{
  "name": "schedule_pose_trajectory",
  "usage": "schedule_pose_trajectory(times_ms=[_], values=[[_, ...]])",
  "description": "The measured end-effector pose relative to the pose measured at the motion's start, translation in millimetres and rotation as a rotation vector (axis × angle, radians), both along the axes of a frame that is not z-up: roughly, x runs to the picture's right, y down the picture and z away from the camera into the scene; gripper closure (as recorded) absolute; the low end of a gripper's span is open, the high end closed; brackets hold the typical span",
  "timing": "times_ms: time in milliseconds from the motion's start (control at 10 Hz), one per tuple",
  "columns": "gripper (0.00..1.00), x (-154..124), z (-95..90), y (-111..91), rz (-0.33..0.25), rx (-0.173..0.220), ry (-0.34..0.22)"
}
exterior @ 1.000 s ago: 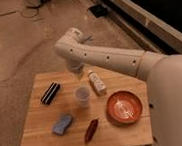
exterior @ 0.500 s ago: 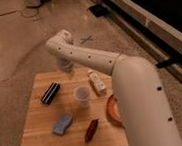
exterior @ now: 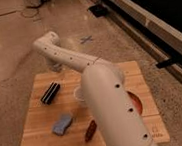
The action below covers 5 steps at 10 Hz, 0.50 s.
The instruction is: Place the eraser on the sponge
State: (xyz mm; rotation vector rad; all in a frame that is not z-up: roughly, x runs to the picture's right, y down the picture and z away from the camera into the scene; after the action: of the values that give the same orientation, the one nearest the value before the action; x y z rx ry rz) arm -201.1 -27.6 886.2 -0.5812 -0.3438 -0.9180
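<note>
The eraser (exterior: 50,92), a black block with pale stripes, lies on the left part of the wooden table (exterior: 41,144). Nearer the front, the light blue sponge (exterior: 62,124) rests flat and apart from the eraser. My white arm rises from the lower right, bends at the far left, and ends in the gripper (exterior: 57,67). The gripper hangs open and empty at the table's far edge, above and behind the eraser.
A translucent cup (exterior: 79,94) stands mid-table, partly behind my arm. A dark red pepper-shaped thing (exterior: 90,130) lies right of the sponge. An orange bowl (exterior: 135,102) peeks out at the right. Beyond the table are polished floor and a dark wall base.
My arm has swung further left and now fills the middle of the view, covering most of the bowl and part of the cup. The eraser and sponge have not moved.
</note>
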Motion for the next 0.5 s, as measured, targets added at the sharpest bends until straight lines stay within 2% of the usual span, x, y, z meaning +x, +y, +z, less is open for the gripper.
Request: schedule_pose_trajectory(times_ms=[300, 500], values=[[0.2, -25.6, 17.0, 20.4, -0.076, -0.045, -0.01], [0.2, -37.1, 26.4, 33.9, -0.102, -0.072, -0.013]])
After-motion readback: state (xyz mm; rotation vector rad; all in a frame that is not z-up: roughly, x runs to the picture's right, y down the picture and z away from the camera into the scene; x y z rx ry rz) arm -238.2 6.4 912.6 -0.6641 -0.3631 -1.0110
